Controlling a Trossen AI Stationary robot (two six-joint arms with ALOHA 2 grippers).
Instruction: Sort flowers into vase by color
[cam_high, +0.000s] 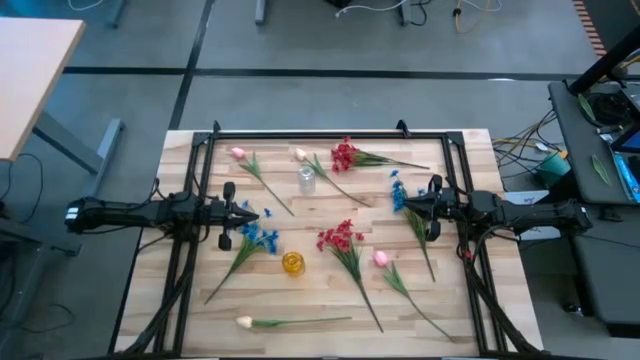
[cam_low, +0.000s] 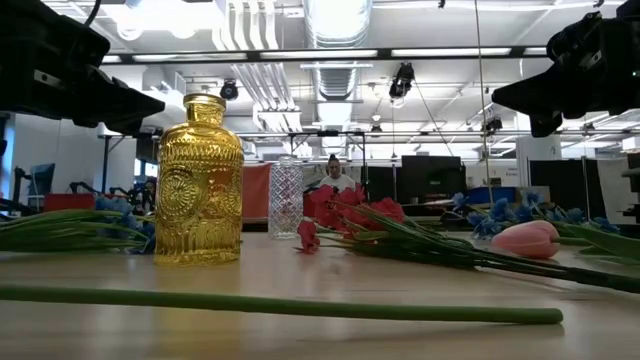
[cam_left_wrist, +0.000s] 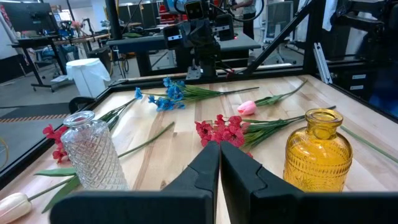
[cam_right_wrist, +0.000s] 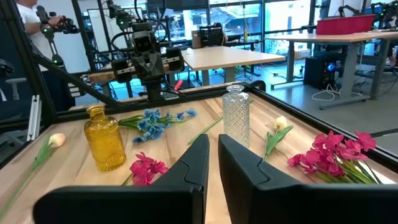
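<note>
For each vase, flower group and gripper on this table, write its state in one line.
yellow vase: upright, empty
clear vase: upright, empty
red flowers: lying on table
blue flowers: lying on table
tulips: lying on table
left gripper: shut, empty
right gripper: shut, empty

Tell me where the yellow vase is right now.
In the high view the yellow vase stands upright near the table's middle, toward the front edge, between the blue flowers on its left and red flowers on its right.

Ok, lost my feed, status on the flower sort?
Left tool shut, empty. Right tool shut, empty. Flowers all on table; amber vase, clear vase empty. Nothing blocking.
</note>
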